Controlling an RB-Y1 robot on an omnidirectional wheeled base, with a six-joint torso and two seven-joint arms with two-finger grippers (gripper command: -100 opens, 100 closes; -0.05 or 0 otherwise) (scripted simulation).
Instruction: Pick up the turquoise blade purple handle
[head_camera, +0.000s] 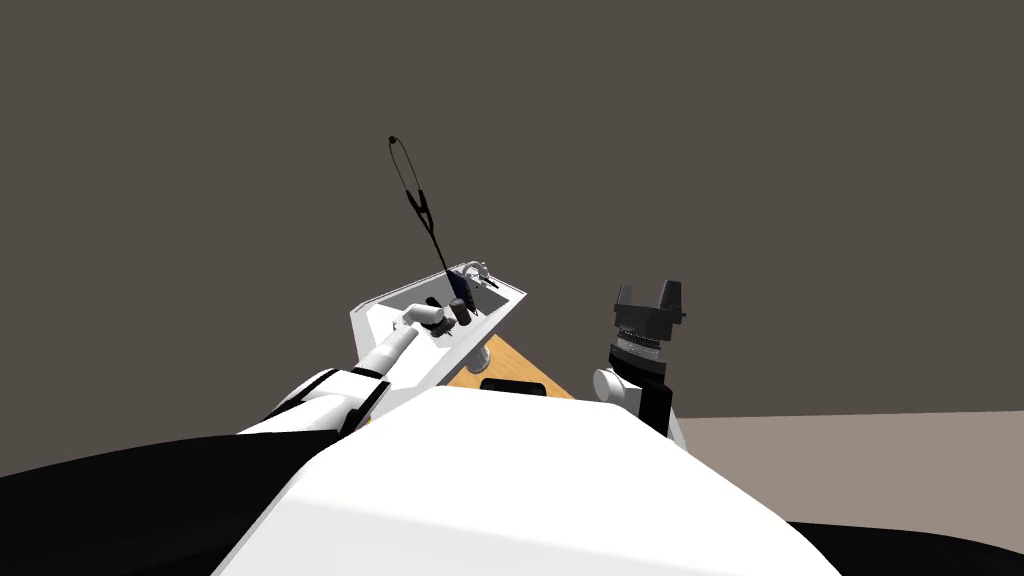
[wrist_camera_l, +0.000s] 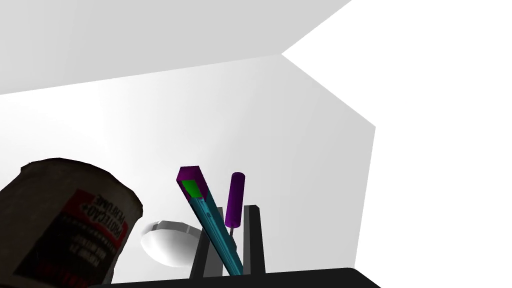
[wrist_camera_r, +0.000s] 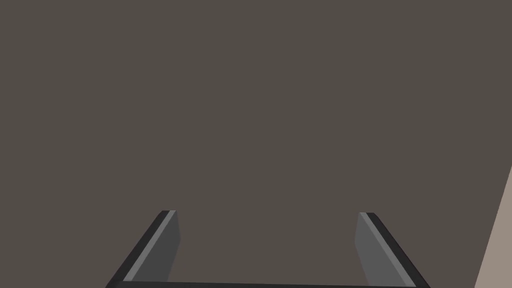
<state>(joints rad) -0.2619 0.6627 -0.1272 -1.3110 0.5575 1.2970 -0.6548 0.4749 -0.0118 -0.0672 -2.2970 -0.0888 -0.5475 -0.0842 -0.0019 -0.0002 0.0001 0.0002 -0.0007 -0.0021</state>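
Dark grey-brown wall (head_camera: 700, 150) backs a white basin (head_camera: 505, 300) that sits in a wooden counter (head_camera: 500, 372); paler floor (head_camera: 850, 460) shows low on the right.

The left arm reaches into the basin. In the left wrist view, the left gripper (wrist_camera_l: 232, 209) has its dark fingers (wrist_camera_l: 252, 235) drawn close together. They are clenched on the blade (wrist_camera_l: 215, 225), a long teal bar that passes between them and slants up. It ends in a purple handle with a green patch on its end face, which points toward the basin's far corner.

Just beside the blade stands a purple cylinder (wrist_camera_l: 235, 197) on a thin grey stem, also between the fingers. A dark can (wrist_camera_l: 65, 225) with a red and white label stands near the gripper, and a pale dome (wrist_camera_l: 167, 242) lies on the basin floor between the can and the gripper.

From the head, a long thin dark thing (head_camera: 415, 195) rises out of the basin against the wall.

The right gripper (head_camera: 650, 292) hangs raised, well apart from the basin, with its jaws released and wide.
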